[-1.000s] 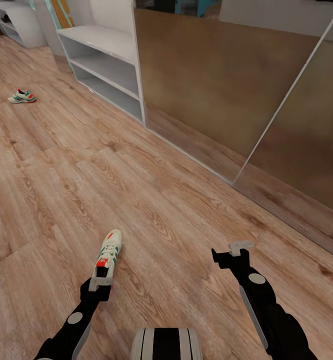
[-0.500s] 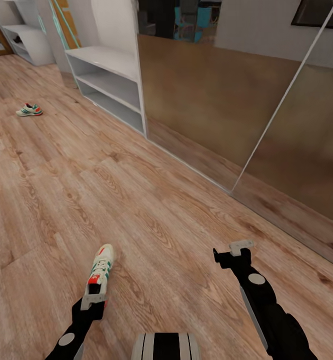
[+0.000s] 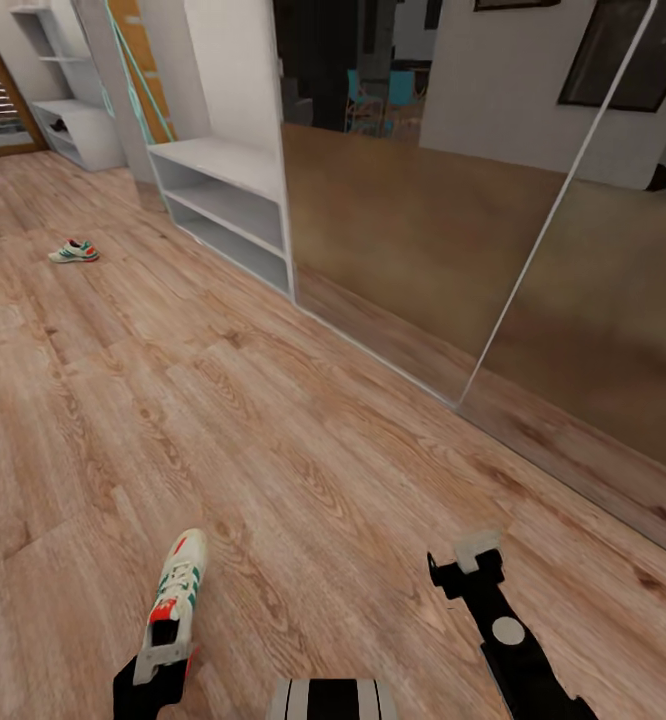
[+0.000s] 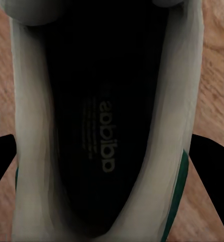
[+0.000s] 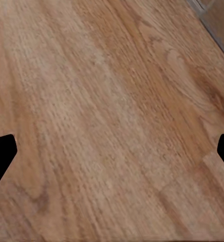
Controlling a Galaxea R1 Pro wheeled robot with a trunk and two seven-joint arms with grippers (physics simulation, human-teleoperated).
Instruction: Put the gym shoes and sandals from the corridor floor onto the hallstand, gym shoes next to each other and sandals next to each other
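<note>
My left pincer (image 3: 163,650) grips a gym shoe (image 3: 178,585) by its heel, above the floor (image 3: 303,420). My right pincer (image 3: 470,562) hangs spread wide, empty. Second gym shoe (image 3: 74,251) lies far off.

Open corridor floor (image 3: 273,420) ahead; low white shelving (image 3: 228,205) and seemingly mirrored panels (image 3: 423,260) wall the right.

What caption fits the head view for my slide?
Left gripper holds one gym shoe by its heel above the wood floor; the other shoe lies far off.
</note>
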